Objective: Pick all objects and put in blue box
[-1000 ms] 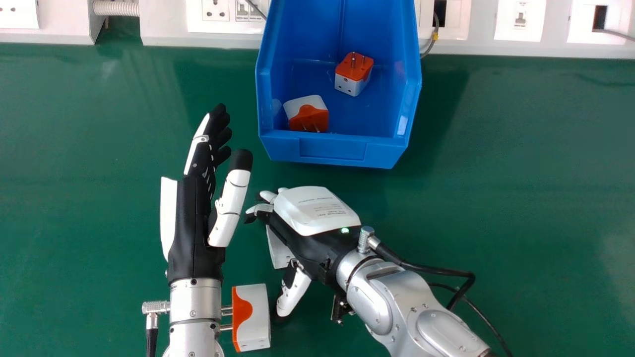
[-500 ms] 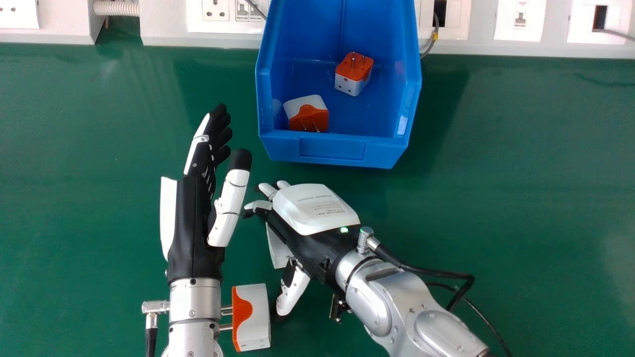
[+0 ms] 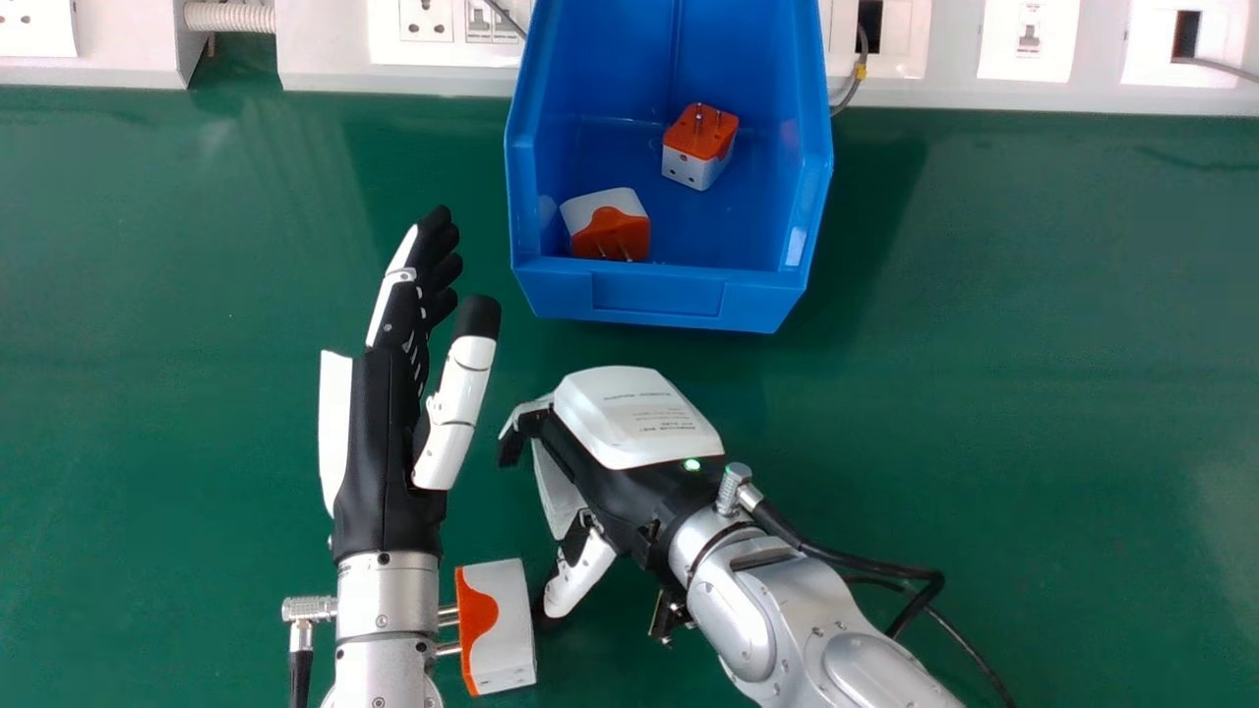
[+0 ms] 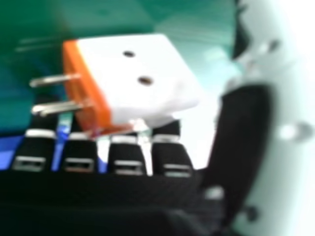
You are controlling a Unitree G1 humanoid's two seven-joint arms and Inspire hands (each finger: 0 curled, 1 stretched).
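Note:
In the head view my right hand (image 3: pixel 629 423) is palm down, fingers bent downward at the far-left side of a white adapter (image 3: pixel 558 497) that is mostly hidden beneath it. The right hand view shows an orange-and-white adapter (image 4: pixel 140 81) with metal prongs against the right hand's fingers (image 4: pixel 128 155). Another orange-and-white adapter (image 3: pixel 504 624) lies between the left forearm and the right thumb tip. My left hand (image 3: pixel 389 442) is open and holds nothing. Two adapters, one upper (image 3: pixel 699 146) and one lower (image 3: pixel 608 226), lie inside the blue box (image 3: pixel 659 295).
The blue box stands at the far side of the green table (image 3: pixel 1033 344), against a white socket panel (image 3: pixel 325 44). A dark cable (image 3: pixel 866 562) loops beside the right wrist. The left forearm (image 3: pixel 389 600) runs close to the loose adapter.
The right hand's fingers have opened slightly, and the hand has shifted slightly right. The loose adapter by the left forearm has turned slightly. The left hand has barely moved.

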